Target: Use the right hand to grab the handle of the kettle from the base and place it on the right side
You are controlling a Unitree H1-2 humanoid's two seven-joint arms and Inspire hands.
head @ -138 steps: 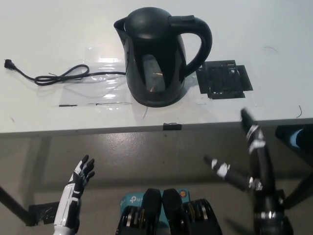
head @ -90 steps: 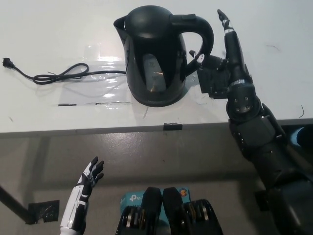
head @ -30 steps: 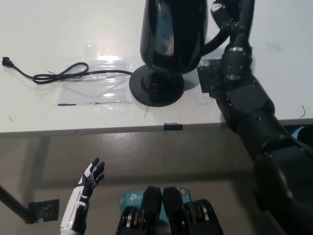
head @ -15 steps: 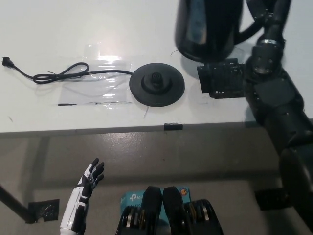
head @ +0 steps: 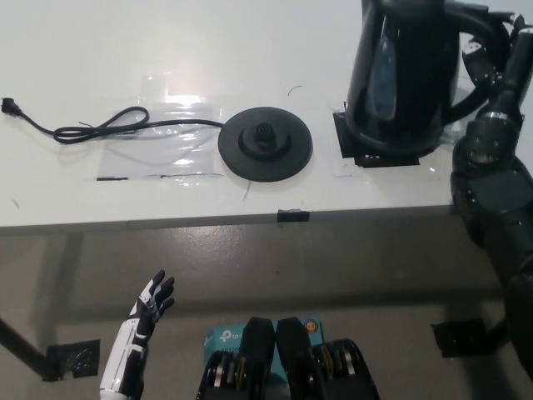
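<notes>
One black kettle [head: 400, 71] stands over the black taped square [head: 348, 146] right of its round base [head: 265, 146], handle grasped by the black right hand [head: 491, 58]; the white left hand [head: 150, 304] rests low, fingers spread.

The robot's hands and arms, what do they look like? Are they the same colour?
No, they differ. The left hand is white with dark fingertips, on a slim white forearm. The right hand is black with pale joint-like patches showing among its fingers, and it sits on a thick black arm built from chunky, rounded shells. No loose cables show on either.
</notes>
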